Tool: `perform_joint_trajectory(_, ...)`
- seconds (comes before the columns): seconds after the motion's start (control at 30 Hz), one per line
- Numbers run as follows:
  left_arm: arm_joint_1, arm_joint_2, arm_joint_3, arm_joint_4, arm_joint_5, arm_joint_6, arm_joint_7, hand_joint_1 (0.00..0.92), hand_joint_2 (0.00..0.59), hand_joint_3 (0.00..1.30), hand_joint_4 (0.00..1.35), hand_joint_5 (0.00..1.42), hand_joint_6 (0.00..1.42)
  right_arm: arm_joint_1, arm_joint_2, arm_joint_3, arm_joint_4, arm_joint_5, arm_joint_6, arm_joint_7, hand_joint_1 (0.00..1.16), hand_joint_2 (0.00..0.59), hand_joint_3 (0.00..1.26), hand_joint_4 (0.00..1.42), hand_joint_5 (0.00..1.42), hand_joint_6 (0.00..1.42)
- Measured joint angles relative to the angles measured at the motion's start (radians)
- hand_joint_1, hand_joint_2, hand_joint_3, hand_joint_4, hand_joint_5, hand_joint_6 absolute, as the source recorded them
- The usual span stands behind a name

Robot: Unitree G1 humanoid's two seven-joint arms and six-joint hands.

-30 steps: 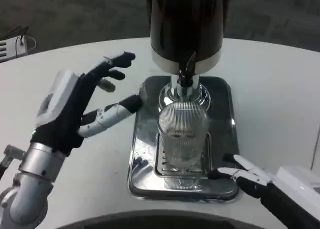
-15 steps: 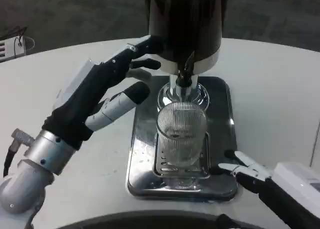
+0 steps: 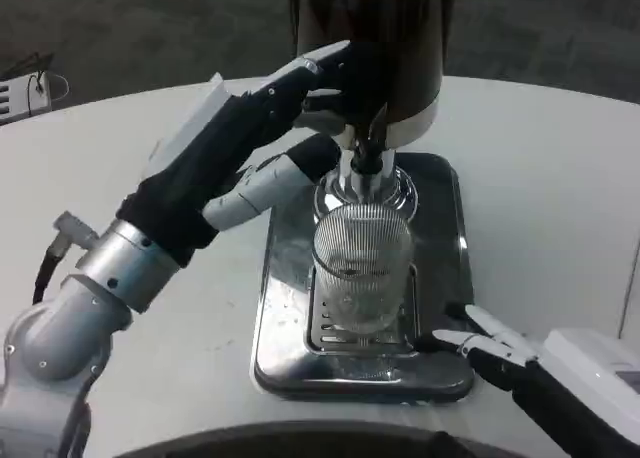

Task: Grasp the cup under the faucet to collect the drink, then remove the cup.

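Reaching further forward than a moment ago, the left hand (image 3: 235, 138) now spreads its fingers (image 3: 320, 63) against the dispenser (image 3: 370, 48) near the faucet (image 3: 372, 148), likely to start pouring, while the cup (image 3: 362, 268) stands below on the tray (image 3: 280, 268) and the right hand (image 3: 510, 353) waits, fingers apart, beside it.

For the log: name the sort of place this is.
Probably a drinks station set up for testing: a dark dispenser over a steel drip tray, with a ribbed clear cup on a white table.
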Motion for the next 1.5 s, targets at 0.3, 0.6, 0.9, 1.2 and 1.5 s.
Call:
perform_joint_trajectory(0.3, -0.037, -0.015, -0.021, 0.000, 0.012, 0.060, -0.046, 0.000, 0.059, 0.18, 0.16, 0.27, 0.33, 0.021, 0.019, -0.001, 0.000, -0.006, -0.024, -0.008, 0.48, 0.456, 0.19, 0.01, 0.11, 0.08)
perform_joint_trajectory(0.6, -0.074, -0.010, -0.062, 0.000, 0.061, 0.072, -0.092, 0.000, 0.054, 0.15, 0.11, 0.23, 0.27, 0.034, 0.043, -0.020, 0.000, 0.003, -0.033, -0.008, 0.48, 0.456, 0.18, 0.01, 0.11, 0.08)
perform_joint_trajectory(0.9, -0.104, 0.031, -0.089, -0.014, 0.131, 0.070, -0.114, 0.000, 0.055, 0.14, 0.10, 0.21, 0.24, 0.040, 0.060, -0.045, 0.000, 0.024, -0.032, -0.008, 0.48, 0.456, 0.18, 0.01, 0.11, 0.08)
perform_joint_trajectory(1.2, -0.118, 0.045, -0.112, -0.013, 0.194, 0.038, -0.113, 0.000, 0.048, 0.11, 0.07, 0.18, 0.21, 0.040, 0.082, -0.061, 0.000, 0.068, 0.042, -0.008, 0.50, 0.387, 0.02, 0.00, 0.11, 0.06)
perform_joint_trajectory(1.5, -0.130, 0.058, -0.122, -0.003, 0.221, 0.012, -0.112, 0.000, 0.036, 0.10, 0.05, 0.16, 0.20, 0.040, 0.112, -0.074, 0.008, 0.163, 0.206, -0.073, 0.58, 0.316, 0.00, 0.00, 0.06, 0.03)
